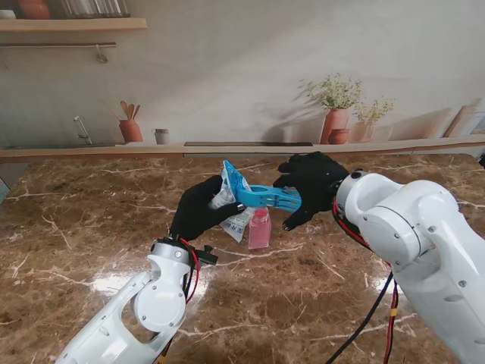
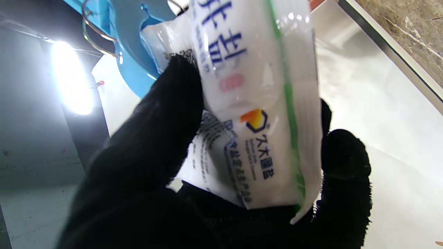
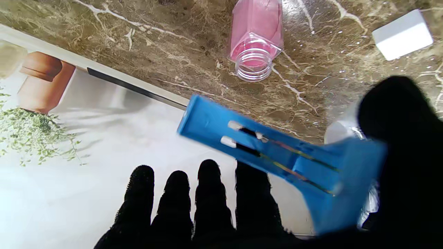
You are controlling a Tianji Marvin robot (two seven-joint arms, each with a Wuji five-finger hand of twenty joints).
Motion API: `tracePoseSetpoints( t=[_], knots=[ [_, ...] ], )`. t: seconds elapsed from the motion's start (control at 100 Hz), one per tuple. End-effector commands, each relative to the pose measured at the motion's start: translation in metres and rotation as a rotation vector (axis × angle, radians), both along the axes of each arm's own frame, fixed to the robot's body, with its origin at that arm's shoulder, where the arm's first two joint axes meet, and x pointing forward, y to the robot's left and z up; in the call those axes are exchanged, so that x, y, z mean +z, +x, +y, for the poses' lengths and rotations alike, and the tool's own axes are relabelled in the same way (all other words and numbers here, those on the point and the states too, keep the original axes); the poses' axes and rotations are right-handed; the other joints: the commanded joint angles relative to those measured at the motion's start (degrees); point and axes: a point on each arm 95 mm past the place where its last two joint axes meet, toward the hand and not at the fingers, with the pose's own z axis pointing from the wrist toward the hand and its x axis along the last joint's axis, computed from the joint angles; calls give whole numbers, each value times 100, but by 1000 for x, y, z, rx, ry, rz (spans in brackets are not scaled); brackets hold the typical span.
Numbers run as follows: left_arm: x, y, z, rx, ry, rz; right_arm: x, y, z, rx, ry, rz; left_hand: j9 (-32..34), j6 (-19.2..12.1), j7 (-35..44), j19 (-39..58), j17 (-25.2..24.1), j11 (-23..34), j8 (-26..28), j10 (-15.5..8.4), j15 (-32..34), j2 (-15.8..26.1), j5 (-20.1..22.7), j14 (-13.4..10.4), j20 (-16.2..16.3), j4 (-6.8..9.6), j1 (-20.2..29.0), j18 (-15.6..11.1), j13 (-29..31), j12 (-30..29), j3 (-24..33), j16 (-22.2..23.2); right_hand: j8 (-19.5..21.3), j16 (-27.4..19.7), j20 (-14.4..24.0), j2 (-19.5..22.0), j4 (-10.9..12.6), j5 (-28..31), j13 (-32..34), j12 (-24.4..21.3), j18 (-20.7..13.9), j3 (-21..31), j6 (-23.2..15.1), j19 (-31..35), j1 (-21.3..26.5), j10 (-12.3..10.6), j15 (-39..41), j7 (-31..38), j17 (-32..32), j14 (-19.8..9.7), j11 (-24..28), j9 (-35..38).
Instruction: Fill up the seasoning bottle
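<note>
Much of our seasoning packet is hidden: our black-gloved left hand wraps its lower part, and a blue clip covers its upper edge. In the left wrist view the packet's print is partly cut off and creased, so we cannot read it fully. Our left hand is raised over the middle of the marble table, fingers closed around the packet, thumb pressed on its front. Our right hand reaches in from the right at the clip's handle end; its four fingers lie straight and close together, and the thumb blurs against the clip, but the hand does not grip it yet. The pink seasoning bottle stands uncapped on the table's middle, just under the clip. A small white block lies nearby.
</note>
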Motion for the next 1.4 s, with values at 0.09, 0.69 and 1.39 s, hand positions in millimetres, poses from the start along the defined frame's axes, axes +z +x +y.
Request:
tracePoseSetpoints(
  t=[0.09,0.69,1.39],
  knots=[
    [4,-1,-5,1,-31,-20,-13,8,-2,2,20,-13,477,-1198,1136,-38,-113,486,324,-559,10,1349,749,-349,198,919,1186,-287,239,139,2611,47,1162,46,142,-152,132,1086,645,183,130,-289,-944,263,616,-216,237,1299,356,-109,281,978],
    [-5,-5,-6,-17,-148,64,-11,10,-4,-18,162,-204,-95,-1133,797,-653,-528,-54,-270,-487,-749,954,221,-383,-50,461,1205,-242,-356,484,2243,-103,2793,1622,-129,-1649,-1363,2490,5756,3693,780,2203,-1690,3811,1566,-1267,2791,3794,3699,-212,3458,4969],
    [-16,-12,-12,-177,-338,236,4,-5,-7,-9,221,-342,-900,220,-2640,-1266,-748,-1401,-4107,-230,-1897,90,-518,-414,-778,583,724,-453,-802,1355,1877,202,2799,1977,-111,-1614,-1374,2829,5731,3984,845,2192,-1790,4220,1625,-1296,3464,3822,3666,-262,3727,5160]
  ],
)
